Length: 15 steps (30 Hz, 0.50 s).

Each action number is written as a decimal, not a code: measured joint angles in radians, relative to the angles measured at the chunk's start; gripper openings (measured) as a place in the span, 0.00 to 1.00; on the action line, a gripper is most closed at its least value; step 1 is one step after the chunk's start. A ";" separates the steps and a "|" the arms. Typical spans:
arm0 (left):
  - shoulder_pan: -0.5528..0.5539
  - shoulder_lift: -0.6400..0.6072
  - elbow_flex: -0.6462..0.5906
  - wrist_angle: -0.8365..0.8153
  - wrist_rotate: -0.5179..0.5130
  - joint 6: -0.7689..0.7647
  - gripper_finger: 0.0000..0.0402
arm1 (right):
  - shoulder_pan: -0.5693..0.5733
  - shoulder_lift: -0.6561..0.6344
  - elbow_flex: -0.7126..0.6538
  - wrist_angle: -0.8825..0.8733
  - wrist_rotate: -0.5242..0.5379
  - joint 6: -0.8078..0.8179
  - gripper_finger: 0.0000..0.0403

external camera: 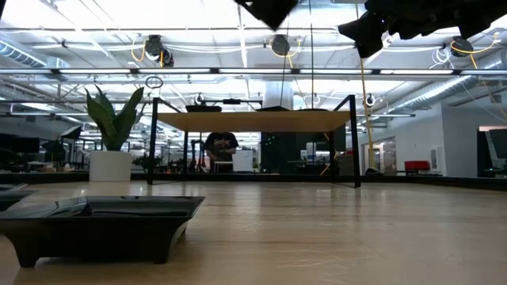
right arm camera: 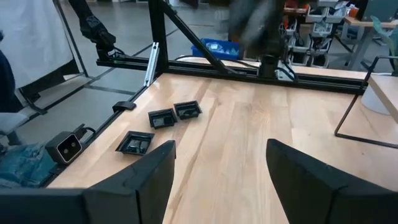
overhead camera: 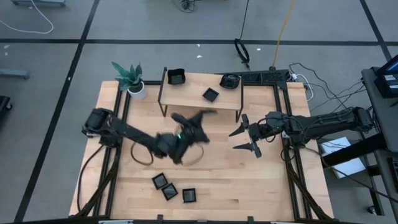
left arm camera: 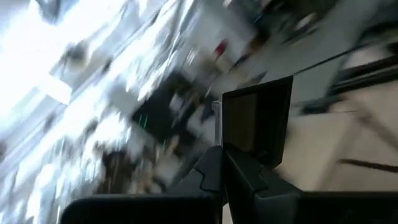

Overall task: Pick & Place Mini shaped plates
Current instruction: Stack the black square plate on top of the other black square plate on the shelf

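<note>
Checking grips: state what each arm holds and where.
Left gripper pinches a small square glossy black plate by its edge. Right gripper holds nothing.

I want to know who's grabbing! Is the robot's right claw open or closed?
Open. The right gripper has its two dark fingers standing wide apart, with bare table showing between them and nothing held.

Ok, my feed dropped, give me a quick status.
Left gripper shut on a black plate, lifted mid-table. Right gripper open, waiting at the right. Three plates on the near edge; nothing in the way.
</note>
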State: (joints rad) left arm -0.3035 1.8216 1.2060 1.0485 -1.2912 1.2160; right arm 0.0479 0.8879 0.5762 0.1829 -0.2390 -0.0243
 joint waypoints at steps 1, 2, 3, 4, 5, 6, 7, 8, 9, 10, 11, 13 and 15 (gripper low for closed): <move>0.022 -0.025 0.000 -0.009 -0.030 -0.025 0.01 | 0.000 0.000 0.000 0.000 0.001 -0.008 0.59; 0.047 -0.047 0.000 -0.026 -0.049 -0.052 0.01 | 0.000 0.000 0.000 0.000 0.002 -0.016 0.59; 0.075 -0.071 0.000 -0.053 -0.056 -0.071 0.02 | 0.000 0.000 0.000 0.000 0.003 -0.020 0.59; 0.104 -0.099 0.000 -0.089 -0.062 -0.085 0.02 | 0.000 0.000 0.000 0.000 0.003 -0.021 0.59; 0.135 -0.120 0.000 -0.130 -0.065 -0.106 0.02 | 0.000 0.000 0.000 0.001 0.003 -0.022 0.59; 0.169 -0.138 0.000 -0.168 -0.064 -0.135 0.01 | 0.000 0.000 0.000 0.002 0.003 -0.024 0.59; 0.203 -0.154 0.001 -0.210 -0.063 -0.172 0.01 | 0.000 0.000 0.000 0.002 0.003 -0.027 0.59; 0.236 -0.169 0.001 -0.258 -0.059 -0.216 0.01 | 0.000 0.000 0.000 0.002 0.004 -0.032 0.59; 0.270 -0.179 0.001 -0.309 -0.039 -0.273 0.01 | 0.000 0.000 0.000 0.005 0.003 -0.039 0.59; 0.298 -0.184 0.001 -0.356 0.002 -0.334 0.01 | 0.000 0.000 0.000 0.009 0.003 -0.045 0.59; 0.325 -0.188 0.001 -0.404 0.063 -0.401 0.02 | 0.000 0.000 0.000 0.010 0.004 -0.049 0.59; 0.368 -0.194 0.001 -0.491 0.211 -0.502 0.01 | 0.000 0.000 0.000 0.008 0.003 -0.052 0.59; 0.407 -0.194 0.008 -0.569 0.329 -0.607 0.01 | 0.000 0.000 0.000 0.002 0.003 -0.052 0.59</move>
State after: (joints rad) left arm 0.1038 1.6272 1.2137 0.4796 -0.9621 0.6091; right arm 0.0479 0.8879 0.5762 0.1853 -0.2363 -0.0761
